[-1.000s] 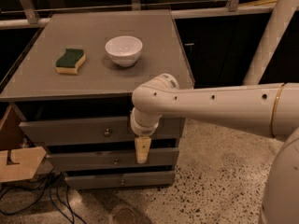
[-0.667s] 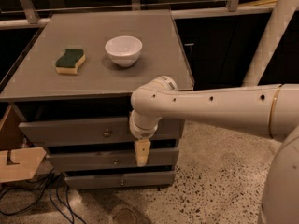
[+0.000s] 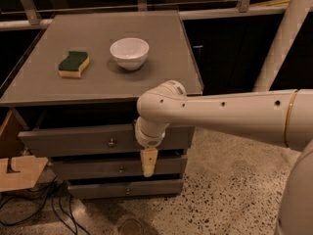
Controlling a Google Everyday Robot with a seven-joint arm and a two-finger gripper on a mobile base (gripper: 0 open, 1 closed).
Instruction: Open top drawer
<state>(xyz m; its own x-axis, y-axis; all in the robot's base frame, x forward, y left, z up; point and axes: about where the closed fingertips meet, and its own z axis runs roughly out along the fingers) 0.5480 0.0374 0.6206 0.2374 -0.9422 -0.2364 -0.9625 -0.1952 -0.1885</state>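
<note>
The top drawer [image 3: 68, 140] is the widest grey drawer front, just under the grey tabletop [image 3: 44, 82], with a small round metal knob [image 3: 112, 142] at its centre. It stands out a little further than the two narrower drawers [image 3: 93, 169] below it. My gripper [image 3: 148, 163] hangs pointing down from the white wrist [image 3: 149, 133], in front of the right part of the drawer fronts. It is to the right of the knob, a little below it, and apart from it. It holds nothing that I can see.
A white bowl [image 3: 129, 52] and a green-and-yellow sponge [image 3: 73, 63] sit on the tabletop. My white arm [image 3: 230, 116] crosses from the right. A wooden box [image 3: 19, 173] and black cables [image 3: 34, 204] lie on the speckled floor at left. A white post [image 3: 283, 38] stands at right.
My gripper has sunk very slightly. The top drawer has come out slightly. The bowl and sponge have not moved.
</note>
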